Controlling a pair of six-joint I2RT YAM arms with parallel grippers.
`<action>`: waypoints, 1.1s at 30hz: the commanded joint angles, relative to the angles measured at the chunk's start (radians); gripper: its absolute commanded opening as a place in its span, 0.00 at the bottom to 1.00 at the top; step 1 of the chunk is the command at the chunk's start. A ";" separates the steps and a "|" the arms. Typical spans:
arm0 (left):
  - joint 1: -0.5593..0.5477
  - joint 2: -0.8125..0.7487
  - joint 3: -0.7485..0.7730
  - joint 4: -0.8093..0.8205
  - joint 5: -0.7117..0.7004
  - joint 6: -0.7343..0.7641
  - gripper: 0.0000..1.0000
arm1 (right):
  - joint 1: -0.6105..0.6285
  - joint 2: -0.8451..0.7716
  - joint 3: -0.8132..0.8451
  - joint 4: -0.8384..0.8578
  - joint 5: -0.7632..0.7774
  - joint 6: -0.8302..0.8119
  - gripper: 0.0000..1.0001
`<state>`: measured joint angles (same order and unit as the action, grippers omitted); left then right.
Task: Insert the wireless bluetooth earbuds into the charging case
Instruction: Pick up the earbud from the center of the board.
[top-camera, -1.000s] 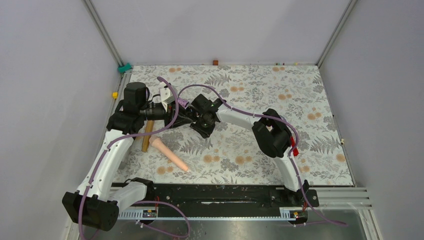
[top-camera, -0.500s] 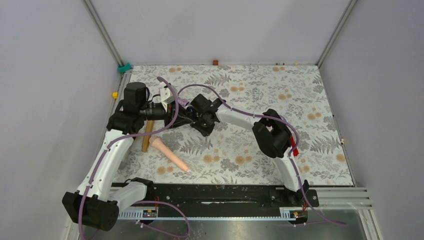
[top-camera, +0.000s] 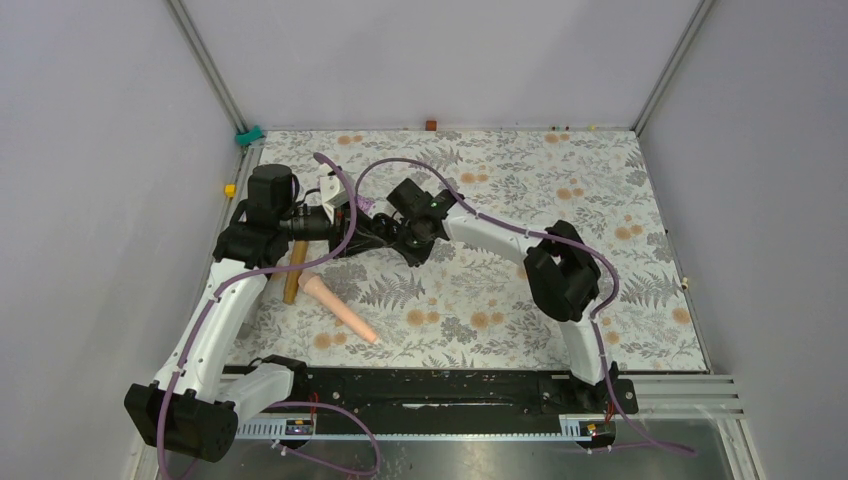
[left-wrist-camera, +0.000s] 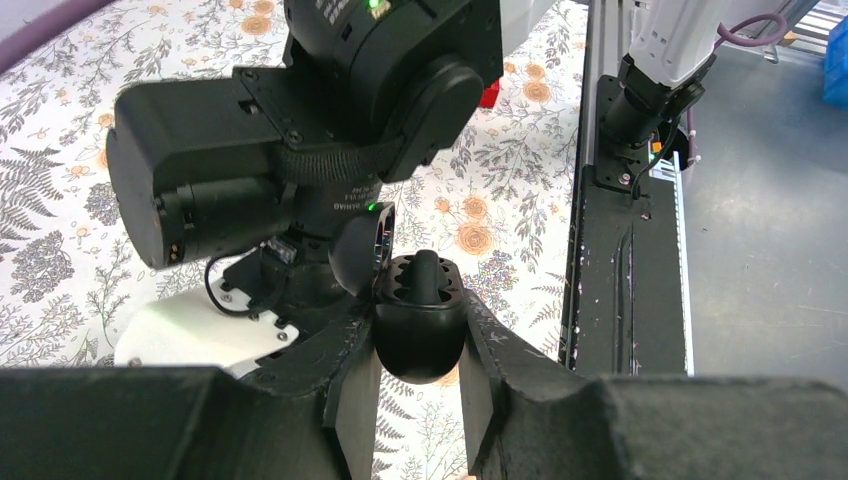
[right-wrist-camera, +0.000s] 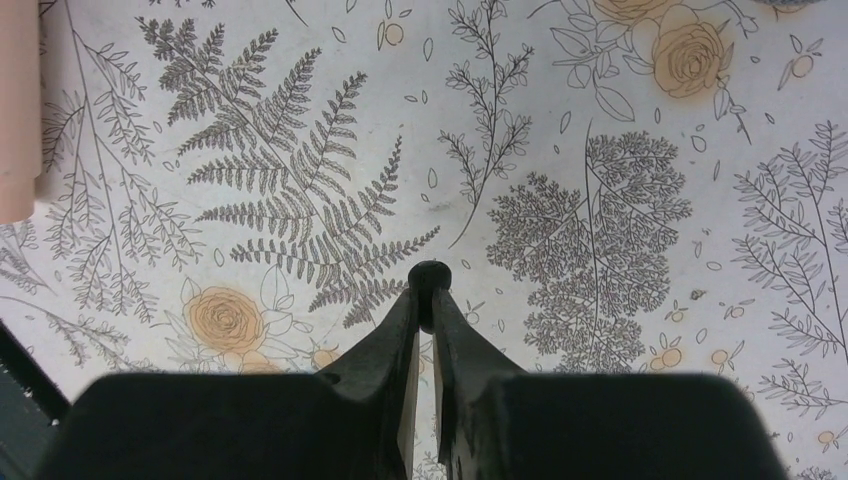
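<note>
Left gripper (left-wrist-camera: 418, 385) clamps the open case (left-wrist-camera: 418, 340), held up well above the table (top-camera: 620, 200), and one bud (left-wrist-camera: 426, 272) looks seated in it. Right gripper (right-wrist-camera: 428, 300), at the case's three o'clock, pinches another bud (right-wrist-camera: 428, 278). That one is not in yet.

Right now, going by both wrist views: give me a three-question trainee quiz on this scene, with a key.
1. True or false: the left gripper is clamped on the glossy black rounded charging case.
2. What does the right gripper pinch at its tips? A) a small black earbud B) a red box C) nothing
3. Fill in: the peach tapered rod lies on the floral tablecloth on the ___ arm's side.
Key: 1 true; 2 A; 3 left.
</note>
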<state>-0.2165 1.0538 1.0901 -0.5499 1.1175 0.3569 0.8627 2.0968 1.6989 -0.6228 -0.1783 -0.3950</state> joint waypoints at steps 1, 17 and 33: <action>0.005 -0.001 0.002 0.056 0.040 -0.006 0.11 | -0.052 -0.084 -0.001 -0.047 -0.075 0.039 0.01; 0.005 0.025 -0.018 0.148 0.054 -0.102 0.11 | -0.272 -0.407 -0.125 -0.064 -0.284 0.167 0.01; 0.000 0.059 -0.005 0.214 0.000 -0.193 0.09 | -0.284 -0.708 -0.124 -0.044 -0.344 0.215 0.01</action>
<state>-0.2169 1.0958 1.0695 -0.3935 1.1259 0.1883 0.5858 1.4616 1.5593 -0.6830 -0.4885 -0.2043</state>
